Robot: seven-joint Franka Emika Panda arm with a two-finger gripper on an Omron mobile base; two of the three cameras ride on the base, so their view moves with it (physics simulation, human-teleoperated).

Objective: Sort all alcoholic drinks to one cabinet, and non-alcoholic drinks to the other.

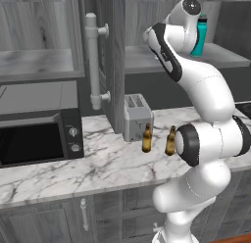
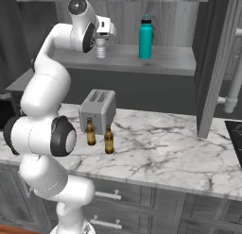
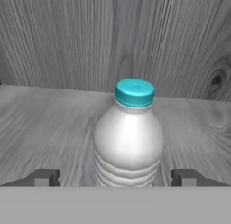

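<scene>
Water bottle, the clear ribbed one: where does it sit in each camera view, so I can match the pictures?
Right base view: the water bottle is upper left, on the cabinet shelf, under the hand, left of the teal flask.
Hand view: centre, upright on the shelf, between the open fingertips.
Left base view: the arm stands before that stretch of shelf; the flask peeks out top right.
Shared landmark: the grey shelf.

Teal flask (image 2: 145, 38) and clear water bottle (image 3: 128, 137) upright on cabinet shelf (image 2: 160, 61); two beer bottles (image 2: 99, 136) on the counter
</scene>
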